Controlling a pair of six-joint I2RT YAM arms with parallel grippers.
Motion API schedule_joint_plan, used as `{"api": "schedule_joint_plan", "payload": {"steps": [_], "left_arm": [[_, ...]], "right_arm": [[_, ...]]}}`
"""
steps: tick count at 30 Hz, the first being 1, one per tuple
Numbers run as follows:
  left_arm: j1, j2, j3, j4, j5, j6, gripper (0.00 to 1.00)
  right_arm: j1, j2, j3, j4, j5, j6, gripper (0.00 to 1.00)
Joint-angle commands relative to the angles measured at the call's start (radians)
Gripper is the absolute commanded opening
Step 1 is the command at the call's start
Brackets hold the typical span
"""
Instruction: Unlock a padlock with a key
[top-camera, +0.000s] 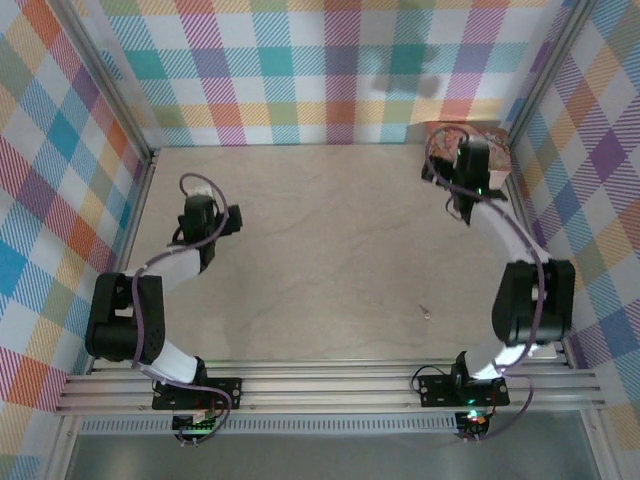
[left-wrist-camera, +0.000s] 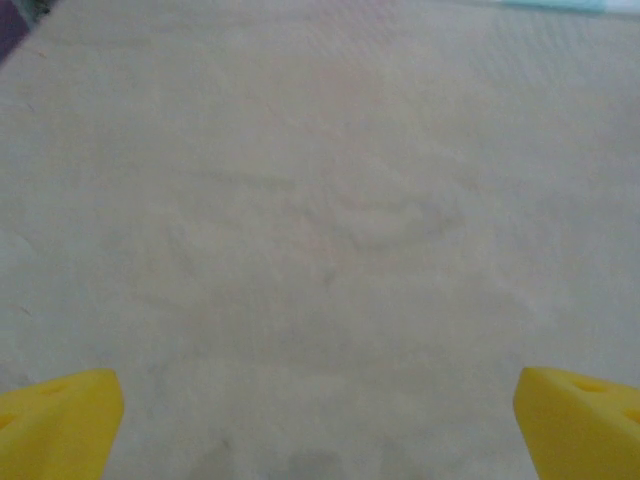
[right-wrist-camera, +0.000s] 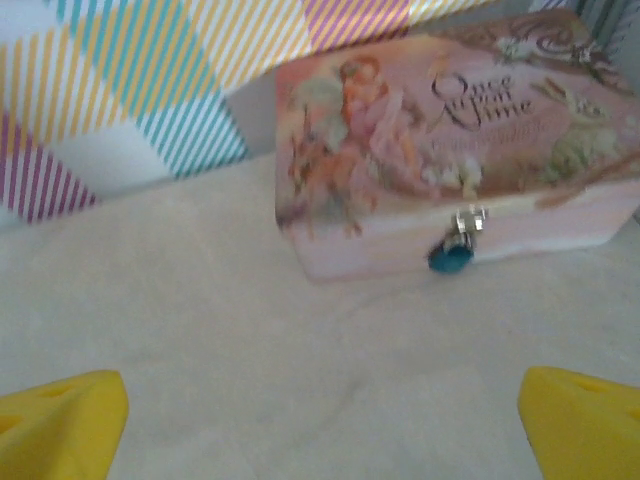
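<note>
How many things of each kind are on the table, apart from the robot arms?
Tin: 1
Padlock: 1
Key: 1
Total: 3

The blue padlock (right-wrist-camera: 451, 257) is hung from the clasp (right-wrist-camera: 468, 222) on the pink tin's (right-wrist-camera: 400, 130) front face. The right gripper (right-wrist-camera: 320, 425) is held before the tin, its yellow fingertips (right-wrist-camera: 60, 420) spread wide.
</note>
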Motion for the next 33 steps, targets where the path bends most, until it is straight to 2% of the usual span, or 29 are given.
{"api": "schedule_joint_plan", "payload": {"steps": [1,3,7,10,12,15,17,20,22,27,33], "left_arm": [[0.004,0.019,0.168,-0.372,-0.004,-0.121,1.0],[0.004,0.02,0.218,-0.429,0.074,-0.153,1.0],[0.004,-0.01,0.255,-0.487,0.189,-0.198,1.0],[0.004,-0.022,0.268,-0.52,0.255,-0.211,1.0],[0.004,-0.027,0.264,-0.528,0.3,-0.224,1.0],[0.003,-0.036,0.248,-0.528,0.34,-0.24,1.0],[0.003,-0.045,0.234,-0.521,0.349,-0.247,1.0],[0.003,-0.05,0.213,-0.514,0.365,-0.253,1.0],[0.003,-0.044,0.213,-0.519,0.383,-0.252,1.0],[0.003,-0.034,0.216,-0.54,0.397,-0.254,1.0],[0.003,-0.042,0.187,-0.531,0.391,-0.283,1.0]], "right_arm": [[0.081,0.141,0.186,-0.446,0.112,0.115,1.0],[0.125,0.218,0.308,-0.487,0.161,0.092,1.0],[0.138,0.405,0.606,-0.623,0.193,0.059,1.0],[0.133,0.587,0.894,-0.733,0.199,-0.014,1.0],[0.121,0.74,1.146,-0.834,0.181,-0.043,1.0],[0.088,0.934,1.499,-0.963,0.094,-0.043,1.0],[0.066,0.955,1.511,-0.92,0.015,-0.045,1.0],[0.039,0.895,1.324,-0.76,-0.06,-0.041,1.0],[0.029,0.889,1.268,-0.698,-0.07,-0.043,1.0],[0.021,0.985,1.409,-0.77,-0.127,-0.101,1.0],[0.038,0.92,1.265,-0.79,-0.167,-0.154,0.97]]}}
